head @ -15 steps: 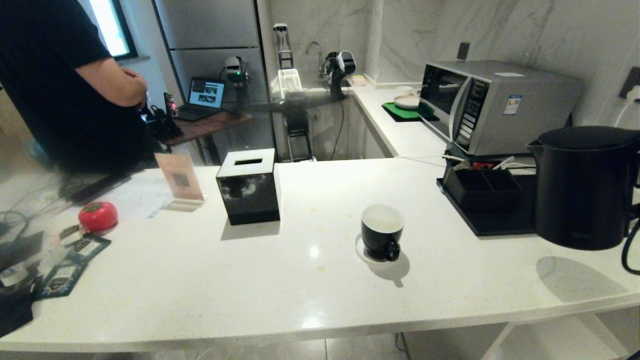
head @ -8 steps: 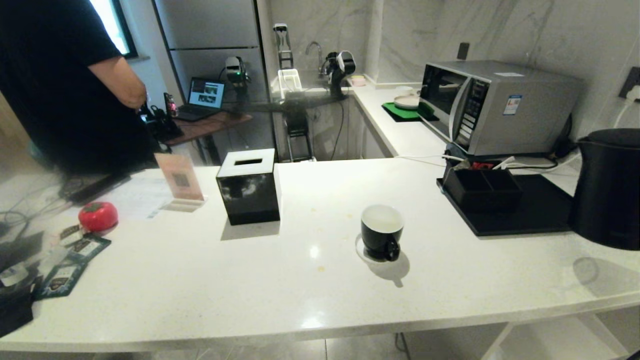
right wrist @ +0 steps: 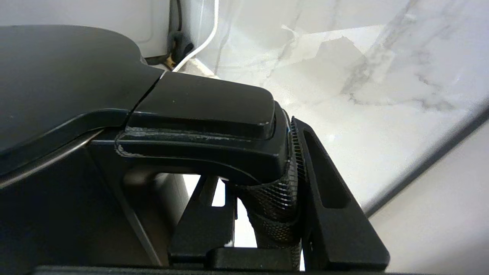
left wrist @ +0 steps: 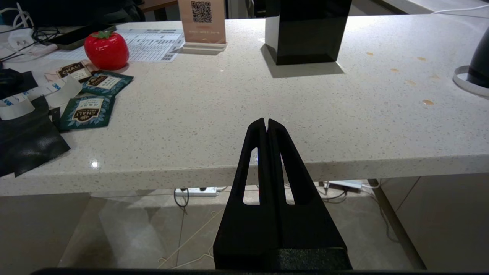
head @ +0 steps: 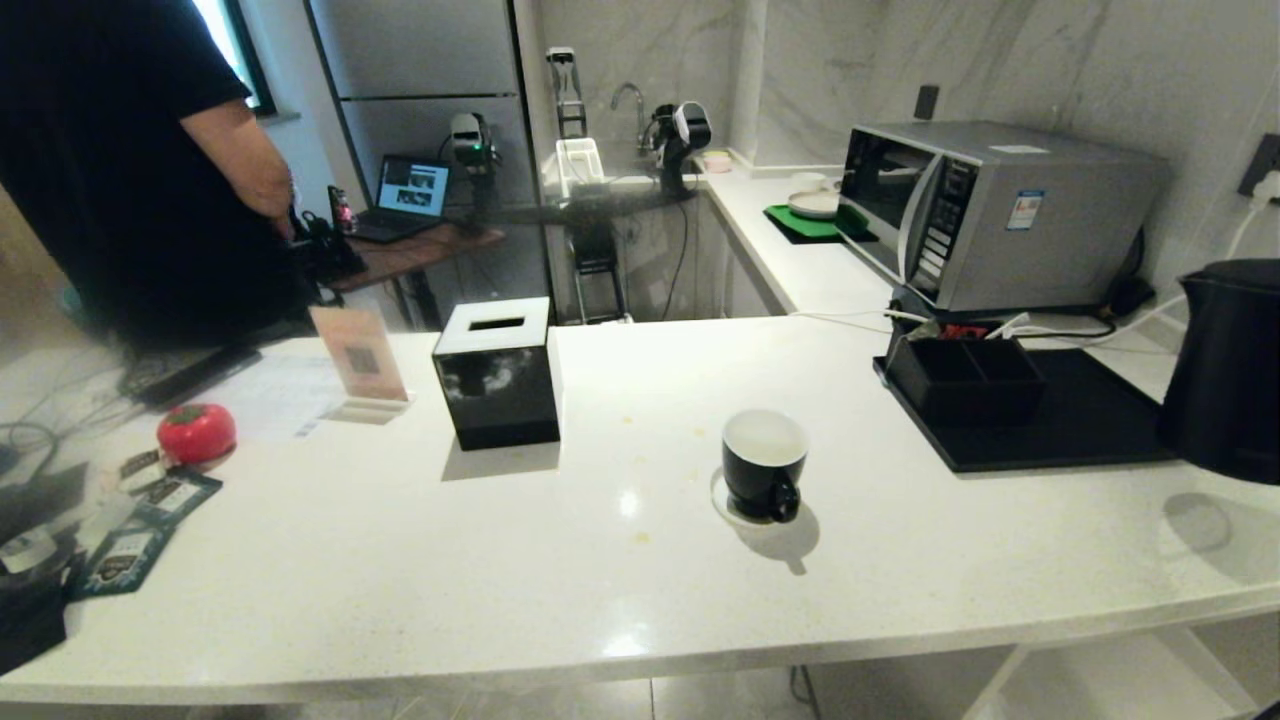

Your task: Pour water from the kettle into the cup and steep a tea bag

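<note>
The matte black kettle (head: 1225, 370) hangs above the counter at the far right edge of the head view, with its shadow on the stone below it. In the right wrist view my right gripper (right wrist: 263, 183) is shut on the kettle's handle (right wrist: 206, 110), one finger on each side of its meshed grip. The black cup (head: 764, 465) with a white inside stands upright on its white saucer (head: 722, 500) mid-counter, well left of the kettle. My left gripper (left wrist: 266, 121) is shut and empty, parked just off the counter's front edge. Tea bag packets lie on the counter at the far left.
A black tissue box (head: 497, 373) stands left of the cup. Beside the kettle a black tray (head: 1050, 420) holds an organiser box (head: 965, 375), in front of a microwave (head: 990, 210). A red tomato-shaped thing (head: 196, 432) and dark blue packets (head: 150, 520) lie far left. A person (head: 120, 170) stands behind the counter.
The kettle has travelled to the right, from over the tray's right end to the edge of the head view. The cup and my left gripper have not moved.
</note>
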You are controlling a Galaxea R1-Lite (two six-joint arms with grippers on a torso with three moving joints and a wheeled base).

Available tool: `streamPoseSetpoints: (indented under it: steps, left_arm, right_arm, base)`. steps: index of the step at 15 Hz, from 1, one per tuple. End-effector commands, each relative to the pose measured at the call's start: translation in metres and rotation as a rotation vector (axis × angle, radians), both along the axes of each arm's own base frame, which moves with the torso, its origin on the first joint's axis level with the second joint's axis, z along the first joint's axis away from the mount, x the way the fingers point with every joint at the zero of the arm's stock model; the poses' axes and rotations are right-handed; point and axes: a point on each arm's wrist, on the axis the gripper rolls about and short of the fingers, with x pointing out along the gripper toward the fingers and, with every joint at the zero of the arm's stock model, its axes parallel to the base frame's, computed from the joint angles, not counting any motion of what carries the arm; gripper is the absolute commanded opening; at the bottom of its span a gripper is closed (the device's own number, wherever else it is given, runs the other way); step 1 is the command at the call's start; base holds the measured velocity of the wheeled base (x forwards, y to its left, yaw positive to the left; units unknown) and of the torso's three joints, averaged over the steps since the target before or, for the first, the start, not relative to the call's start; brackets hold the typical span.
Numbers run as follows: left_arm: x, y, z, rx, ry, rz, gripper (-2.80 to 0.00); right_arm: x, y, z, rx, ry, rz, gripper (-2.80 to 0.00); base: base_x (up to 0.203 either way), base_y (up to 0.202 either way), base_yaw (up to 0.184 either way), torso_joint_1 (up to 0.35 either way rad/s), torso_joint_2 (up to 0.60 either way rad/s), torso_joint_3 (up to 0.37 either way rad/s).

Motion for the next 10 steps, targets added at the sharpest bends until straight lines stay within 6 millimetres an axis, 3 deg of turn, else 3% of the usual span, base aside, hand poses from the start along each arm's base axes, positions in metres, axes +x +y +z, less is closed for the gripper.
streamPoseSetpoints:
  steps: [1,10]
  left_arm:
    - [0.0,0.0,0.0,-0.001,0.001,0.001,-2.8]
    - [0.0,0.0,0.0,-0.001,0.001,0.001,-2.8]
  right_arm:
    - [0.013,-0.012,-0.011,0.012,0.016,-0.007,-2.8]
    - [0.057,-0.048,-0.035,0.048,-0.004,-0.008,-2.8]
  base:
    - [0.0,0.0,0.0,0.0,0.0,0.0]
    - [0.0,0.0,0.0,0.0,0.0,0.0]
